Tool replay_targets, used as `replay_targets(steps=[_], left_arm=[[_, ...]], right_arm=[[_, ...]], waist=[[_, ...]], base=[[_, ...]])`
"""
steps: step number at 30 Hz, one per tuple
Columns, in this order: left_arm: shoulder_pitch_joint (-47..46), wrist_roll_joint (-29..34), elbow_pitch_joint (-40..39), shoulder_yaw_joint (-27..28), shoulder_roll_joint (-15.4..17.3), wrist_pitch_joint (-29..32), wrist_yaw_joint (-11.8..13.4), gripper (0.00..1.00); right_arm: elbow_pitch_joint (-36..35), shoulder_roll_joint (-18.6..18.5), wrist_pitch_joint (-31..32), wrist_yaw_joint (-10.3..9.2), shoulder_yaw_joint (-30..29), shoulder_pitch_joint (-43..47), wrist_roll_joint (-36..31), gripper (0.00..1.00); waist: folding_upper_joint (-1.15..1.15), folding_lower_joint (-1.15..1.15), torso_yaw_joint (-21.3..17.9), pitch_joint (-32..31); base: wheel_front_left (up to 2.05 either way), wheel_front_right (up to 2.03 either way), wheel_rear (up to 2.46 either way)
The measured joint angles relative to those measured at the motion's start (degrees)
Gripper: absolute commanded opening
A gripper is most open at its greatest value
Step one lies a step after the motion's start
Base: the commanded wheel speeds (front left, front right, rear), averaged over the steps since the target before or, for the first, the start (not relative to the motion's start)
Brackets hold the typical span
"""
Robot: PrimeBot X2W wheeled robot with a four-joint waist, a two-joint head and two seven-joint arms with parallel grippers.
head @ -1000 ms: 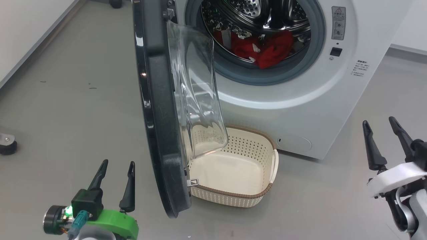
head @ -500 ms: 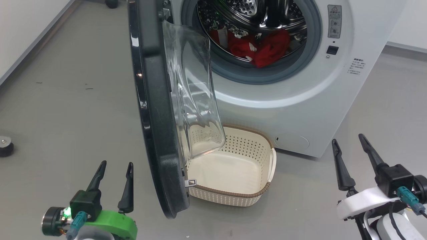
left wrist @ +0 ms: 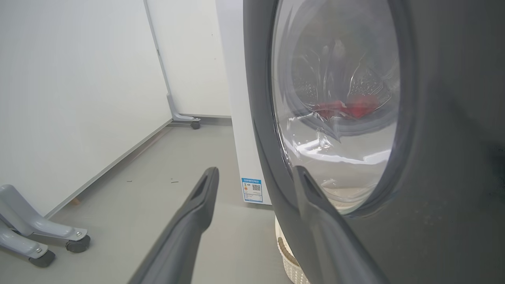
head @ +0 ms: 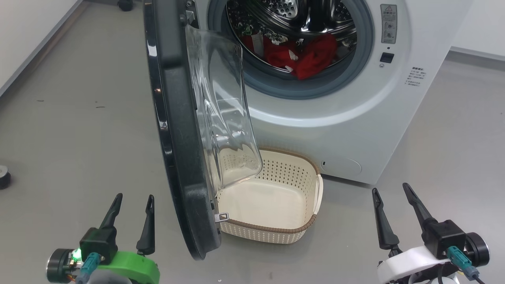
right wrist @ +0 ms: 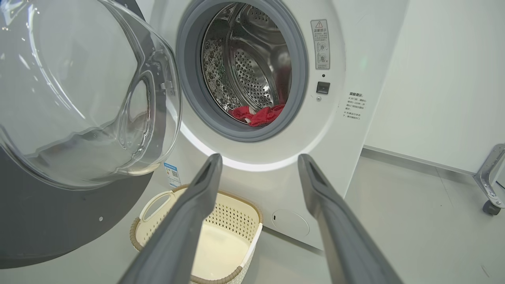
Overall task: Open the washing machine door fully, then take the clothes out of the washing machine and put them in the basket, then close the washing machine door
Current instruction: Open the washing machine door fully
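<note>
Left and right jaws spread, empty, washing machine door [head: 177, 150] beside left jaws, basket [head: 272, 230] between both, clothes [head: 311, 59] far ahead

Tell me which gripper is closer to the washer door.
Left. The left gripper sits just outside the door, near its lower edge; the right gripper is farther away, beyond the basket on the glass side.
</note>
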Motion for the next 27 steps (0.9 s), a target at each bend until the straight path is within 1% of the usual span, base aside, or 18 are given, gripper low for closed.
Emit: replay_targets(steps=[10, 25, 26, 27], left_arm=[[0.0, 0.1, 0.2, 0.1, 0.0, 0.0, 0.0, 1.0], [0.0, 0.1, 0.4, 0.4, 0.0, 0.0, 0.0, 1.0], [0.0, 0.1, 0.5, 0.4, 0.0, 0.0, 0.0, 0.65], [0.0, 0.1, 0.6, 0.4, 0.0, 0.0, 0.0, 0.08]], right_arm=[[-0.8, 1.9, 0.0, 0.0, -0.9, 1.2, -2.5, 1.0], [-1.3, 3.6, 0.0, 0.19, -2.3, 2.3, -4.2, 1.0], [-1.3, 3.6, 0.0, 0.24, -2.4, 2.4, -4.4, 1.0], [-1.3, 3.7, 0.0, 0.27, -2.6, 2.4, -4.4, 1.0]], waist=[[0.0, 0.0, -0.4, 0.3], [0.0, 0.0, -0.7, 0.2], [0.0, 0.0, -0.7, 0.2], [0.0, 0.0, -0.7, 0.2]], base=[[0.0, 0.0, 0.0], [0.0, 0.0, 0.0], [0.0, 0.0, 0.0], [0.0, 0.0, 0.0]])
